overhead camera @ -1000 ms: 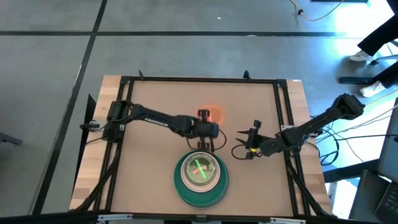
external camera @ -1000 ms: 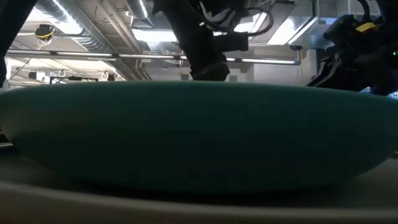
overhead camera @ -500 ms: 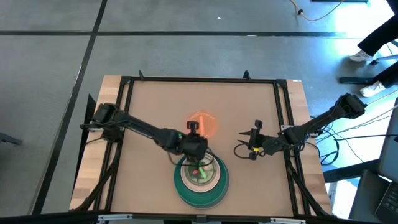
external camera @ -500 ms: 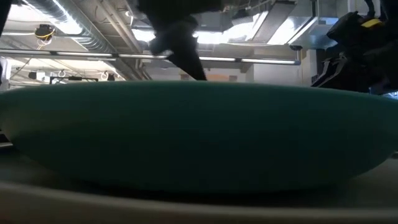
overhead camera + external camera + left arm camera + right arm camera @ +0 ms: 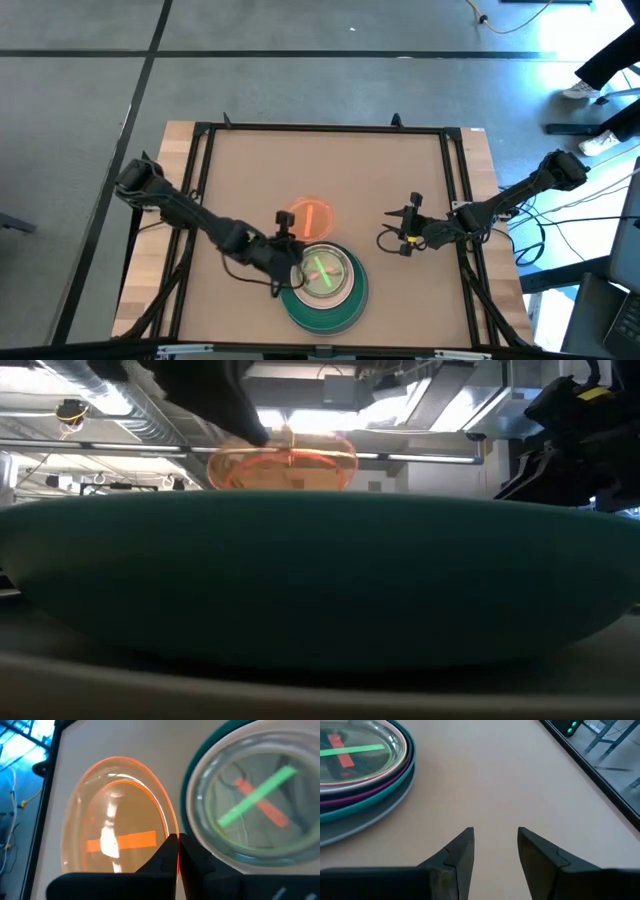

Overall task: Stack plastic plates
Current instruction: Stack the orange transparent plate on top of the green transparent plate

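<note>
A stack of plates (image 5: 322, 281) sits near the table's near edge, with grey at the bottom, then teal, magenta and clear ones. Green and red stripes cross on its top (image 5: 255, 797). The small orange plate (image 5: 308, 217) is just beyond the stack on its far-left side. My left gripper (image 5: 291, 232) is shut on this plate. My right gripper (image 5: 409, 228) is open over bare table to the right of the stack (image 5: 350, 765), its fingers (image 5: 495, 845) touching nothing. In the low view the teal plate (image 5: 320, 575) fills the foreground. My left gripper pinches the orange plate's rim (image 5: 173, 839) between its two fingers, on the side of the plate next to the stack. The fingers come in from the table's near-left. In the low view the orange plate (image 5: 283, 463) shows above the teal plate's rim, lifted and about level.
The brown table top (image 5: 400, 170) is framed by black rails (image 5: 320, 127). Bare surface lies on the far half and on both sides of the stack. Cables trail at the right arm's base (image 5: 520, 230).
My left arm has drawn back toward the table's near-left and taken the orange plate with it. The plate has moved from the far middle toward the stack and now shows higher in the low view. My right gripper has kept still.
</note>
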`<state>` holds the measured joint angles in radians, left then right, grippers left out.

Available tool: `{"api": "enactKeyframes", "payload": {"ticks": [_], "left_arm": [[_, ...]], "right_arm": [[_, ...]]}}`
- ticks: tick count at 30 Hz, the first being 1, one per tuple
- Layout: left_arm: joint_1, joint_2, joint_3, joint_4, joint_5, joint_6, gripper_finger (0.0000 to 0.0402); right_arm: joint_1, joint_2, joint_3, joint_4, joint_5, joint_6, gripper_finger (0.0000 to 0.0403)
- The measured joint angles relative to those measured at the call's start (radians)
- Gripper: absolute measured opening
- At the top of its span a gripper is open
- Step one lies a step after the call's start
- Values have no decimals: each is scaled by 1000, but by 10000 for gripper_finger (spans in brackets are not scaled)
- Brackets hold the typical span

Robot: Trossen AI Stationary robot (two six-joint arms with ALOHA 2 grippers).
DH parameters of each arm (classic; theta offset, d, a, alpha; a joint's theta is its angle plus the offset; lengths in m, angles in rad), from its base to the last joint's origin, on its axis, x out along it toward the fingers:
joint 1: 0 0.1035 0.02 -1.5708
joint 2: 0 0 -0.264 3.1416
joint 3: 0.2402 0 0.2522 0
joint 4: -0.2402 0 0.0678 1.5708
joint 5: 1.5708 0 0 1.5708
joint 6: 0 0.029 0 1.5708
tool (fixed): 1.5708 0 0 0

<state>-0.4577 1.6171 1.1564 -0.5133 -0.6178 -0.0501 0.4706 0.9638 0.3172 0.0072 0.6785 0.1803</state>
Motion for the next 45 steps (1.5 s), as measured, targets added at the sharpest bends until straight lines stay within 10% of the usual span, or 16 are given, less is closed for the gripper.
{"api": "enactKeyframes", "payload": {"ticks": [22, 45], "left_arm": [[-164, 41, -19, 341, 294, 54, 4], [-122, 218, -19, 389, 323, -16, 64]], "right_arm": [[0, 0, 0, -10, -18, 97, 145], [0, 120, -1, 2, -89, 194, 145]]}}
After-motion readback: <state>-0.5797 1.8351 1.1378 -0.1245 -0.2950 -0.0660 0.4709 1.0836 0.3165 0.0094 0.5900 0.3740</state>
